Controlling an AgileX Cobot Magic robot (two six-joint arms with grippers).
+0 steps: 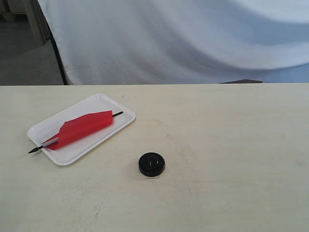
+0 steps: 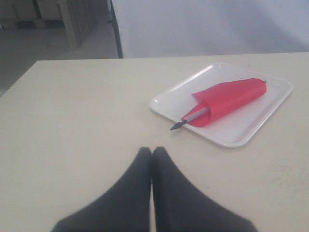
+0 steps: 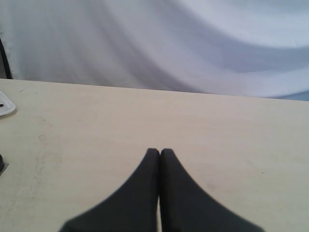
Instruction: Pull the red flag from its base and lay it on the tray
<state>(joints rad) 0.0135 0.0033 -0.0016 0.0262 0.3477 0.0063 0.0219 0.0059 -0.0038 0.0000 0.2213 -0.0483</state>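
Note:
The red flag (image 1: 82,127) lies flat on the white tray (image 1: 111,103) at the table's left, its pointed black tip (image 1: 33,151) poking over the tray's near-left rim. In the left wrist view the same flag (image 2: 229,99) rests on the tray (image 2: 241,133). The round black base (image 1: 151,164) stands alone on the table to the right of the tray, its hole bare. Neither arm shows in the exterior view. My left gripper (image 2: 151,151) is shut and holds nothing, well back from the tray. The right gripper (image 3: 160,152) is shut too, over bare table.
A white cloth backdrop (image 1: 183,38) hangs behind the table's far edge, with a black stand pole (image 1: 58,55) at its left. A corner of the tray (image 3: 4,107) and a sliver of the base (image 3: 1,164) show in the right wrist view.

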